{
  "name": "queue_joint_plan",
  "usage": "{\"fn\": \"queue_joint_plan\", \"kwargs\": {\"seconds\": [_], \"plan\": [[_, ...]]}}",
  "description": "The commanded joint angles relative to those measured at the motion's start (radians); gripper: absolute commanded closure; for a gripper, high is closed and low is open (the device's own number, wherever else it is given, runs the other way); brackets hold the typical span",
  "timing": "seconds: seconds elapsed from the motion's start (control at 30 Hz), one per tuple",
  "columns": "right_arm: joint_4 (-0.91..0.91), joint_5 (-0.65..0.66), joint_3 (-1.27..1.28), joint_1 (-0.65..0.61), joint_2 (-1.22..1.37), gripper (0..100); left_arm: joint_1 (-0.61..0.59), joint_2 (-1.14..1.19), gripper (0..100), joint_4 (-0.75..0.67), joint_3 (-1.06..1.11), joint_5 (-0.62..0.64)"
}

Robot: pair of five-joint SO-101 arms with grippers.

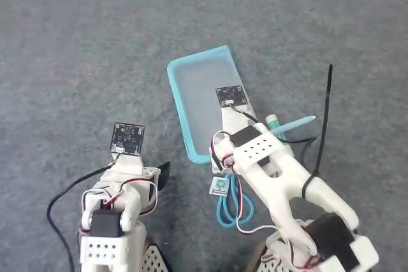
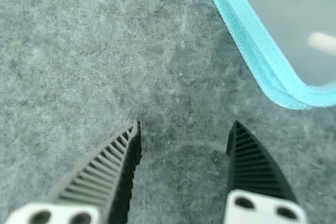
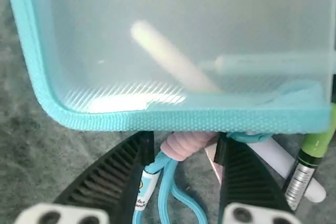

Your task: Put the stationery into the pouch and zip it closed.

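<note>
Nearest the left end effector (image 2: 186,129), whose jaws stand spread with nothing between them, is bare grey felt tabletop (image 2: 89,51). Farther out from its tips and off to one side runs a rounded corner of the turquoise-edged pouch (image 2: 262,61). The right end effector (image 3: 181,148) is also spread. A pink ribbed piece (image 3: 186,144) sits between its fingertips (image 3: 146,142), nearly filling the gap, though I cannot tell whether they press on it. A turquoise cord (image 3: 167,182) with a small tag (image 3: 143,195) hangs beside that piece. Just beyond the tips lies the pouch's woven rim, and past it, through the translucent wall, a white stick (image 3: 168,56) and a pale teal pen (image 3: 273,64) rest underneath. Beside this end effector, outside the pouch's edge, lie a white pen (image 3: 283,163) and a green-capped marker (image 3: 315,148). In the high view the pouch stretches away from the right arm, and a thin black cable runs up from the arm's far side.
</note>
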Motion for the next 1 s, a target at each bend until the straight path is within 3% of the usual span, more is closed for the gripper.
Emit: {"fn": "queue_joint_plan", "kwargs": {"seconds": [0.0,0.17,0.37,0.5,0.6,0.87,0.97], "plan": [[-0.012,0.046,-0.011,0.024,0.084,85.7,-0.006,-0.02,75,0.003,-0.008,-0.002],[-0.007,0.057,-0.078,0.067,0.182,89.7,-0.006,-0.02,75,0.003,-0.008,-0.002],[0.047,0.068,-0.16,0.209,0.186,90.2,-0.006,-0.02,75,0.003,-0.008,-0.002],[0.061,0.292,-0.213,0.24,0.185,98.8,-0.006,-0.02,75,0.003,-0.008,-0.002],[0.061,0.489,-0.226,0.225,0.173,99.0,-0.006,-0.02,75,0.003,-0.008,-0.002],[0.17,0.519,-0.187,0.22,-0.143,99.2,-0.006,-0.02,75,0.003,-0.008,-0.002],[0.163,0.6,-0.1,0.214,-0.318,99.2,-0.006,-0.02,75,0.003,-0.008,-0.002]]}}
